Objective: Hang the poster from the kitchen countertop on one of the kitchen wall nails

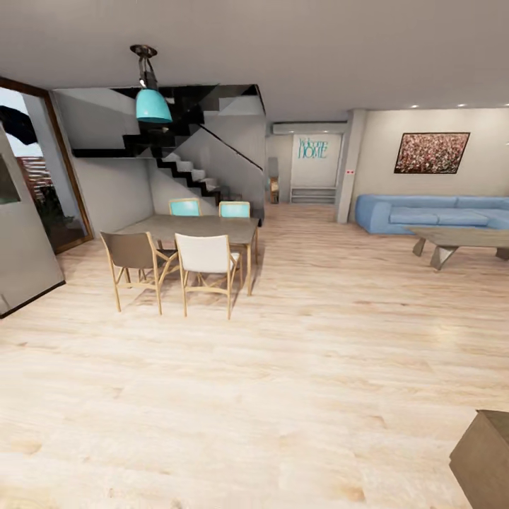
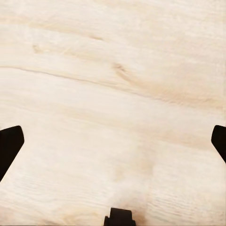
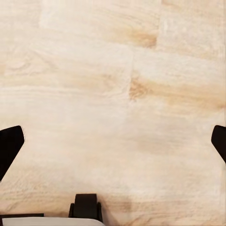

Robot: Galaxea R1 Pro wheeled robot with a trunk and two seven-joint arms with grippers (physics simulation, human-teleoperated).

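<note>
The poster, the kitchen countertop and the wall nails are out of view. The head view looks across an open living and dining room with pale wooden floor (image 1: 297,367). My left gripper (image 2: 113,141) is open, its black fingertips (image 2: 10,143) spread wide over bare floorboards with nothing between them. My right gripper (image 3: 113,141) is open too, its dark fingertips (image 3: 10,146) far apart above the same wood floor.
A dining table (image 1: 194,227) with several chairs (image 1: 206,263) stands ahead left under a turquoise lamp (image 1: 153,104). A black staircase (image 1: 184,166) rises behind. A blue sofa (image 1: 431,212), a low coffee table (image 1: 459,240) and a wide reddish picture (image 1: 432,153) are at right. A brown cabinet corner (image 1: 488,456) is near right.
</note>
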